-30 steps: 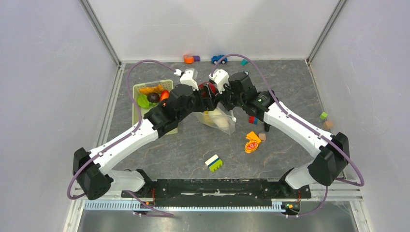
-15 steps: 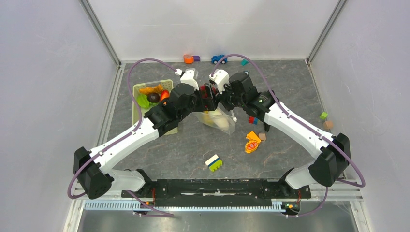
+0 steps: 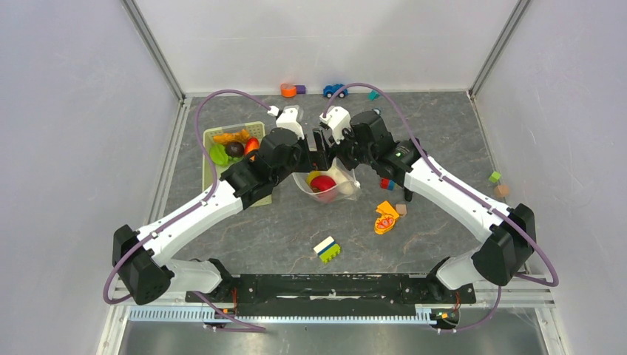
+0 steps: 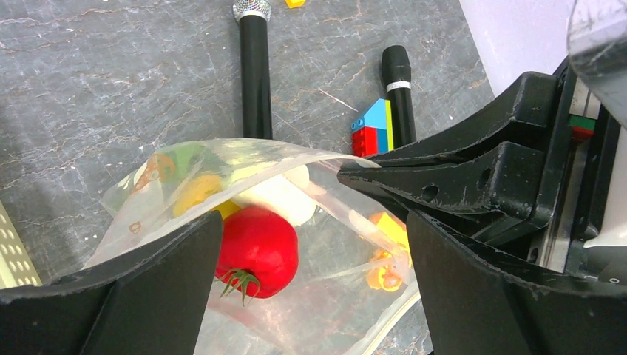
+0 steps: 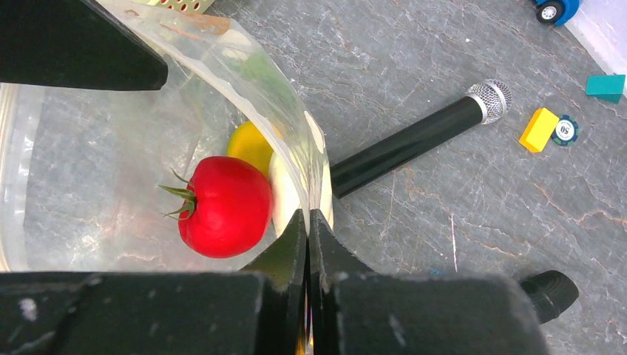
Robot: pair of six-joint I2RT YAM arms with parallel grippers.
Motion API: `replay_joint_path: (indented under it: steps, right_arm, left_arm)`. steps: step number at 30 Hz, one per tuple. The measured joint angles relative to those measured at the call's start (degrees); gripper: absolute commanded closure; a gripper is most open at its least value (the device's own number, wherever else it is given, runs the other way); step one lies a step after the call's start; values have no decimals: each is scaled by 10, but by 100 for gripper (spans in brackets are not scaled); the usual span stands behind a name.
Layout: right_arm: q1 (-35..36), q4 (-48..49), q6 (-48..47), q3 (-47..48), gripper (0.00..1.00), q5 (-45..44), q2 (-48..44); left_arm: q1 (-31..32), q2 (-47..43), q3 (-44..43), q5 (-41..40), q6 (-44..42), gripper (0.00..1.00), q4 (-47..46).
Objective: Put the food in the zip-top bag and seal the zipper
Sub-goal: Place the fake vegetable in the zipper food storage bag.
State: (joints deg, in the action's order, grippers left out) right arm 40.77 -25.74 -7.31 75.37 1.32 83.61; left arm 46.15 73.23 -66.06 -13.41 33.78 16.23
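Slippage is my worry here, @jo. Right pincer (image 5: 307, 222) is pinched together on one rim of the zip-top bag (image 3: 345, 194), and that single pinch looks like all that props the mouth up. If the thin film slides out, I reckon the mouth flops and the red tomato (image 4: 259, 248) rolls out. It's round and lies close to the opening, with a yellow piece (image 4: 196, 194) and a white piece (image 4: 287, 201) just beyond it.

@mika agreed. The left pincer (image 4: 312, 222) has its fingers spread wide, straddling the mouth with nothing in them. Pull away at an angle and it could snag the rim and drag the whole bag. The zipper (image 5: 10, 185) gapes too, so sealing looks a long way off, and more food (image 3: 233, 148) sits in the green basket (image 3: 209, 177) to the left.

Clutter, nearest first: a white, blue and green block (image 3: 327, 249), then the orange-and-red lumpy toy (image 3: 386, 218) to the right, both apart from the bag. Just past the bag, a red-and-blue block (image 4: 373, 132), a black microphone (image 4: 255, 74) and a second black handle (image 4: 398, 89) lie on the surface (image 3: 281, 229). Far edge has a blue toy car (image 3: 335, 90).

That mic is the real obstacle, I'd guess. Lay the bag flat that way to press the zipper and it rides up on a lump.
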Motion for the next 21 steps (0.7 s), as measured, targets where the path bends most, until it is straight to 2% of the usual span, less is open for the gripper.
replay_joint_path:
  steps: [7,14,17,21]
  right_arm:
    - [0,0,0,0,100,0,0]
    - [0,0,0,-1,100,0,-1]
    - [0,0,0,-2,100,0,-1]
    - [0,0,-1,-2,100,-1,-1]
  left_arm:
    - [0,-5,0,-7,-5,0,9]
    - [-8,-12,-4,-87,-19,0,38]
    - [-56,-14,-3,-90,-27,0,45]
    - [-177,-16,10,-57,-62,0,10]
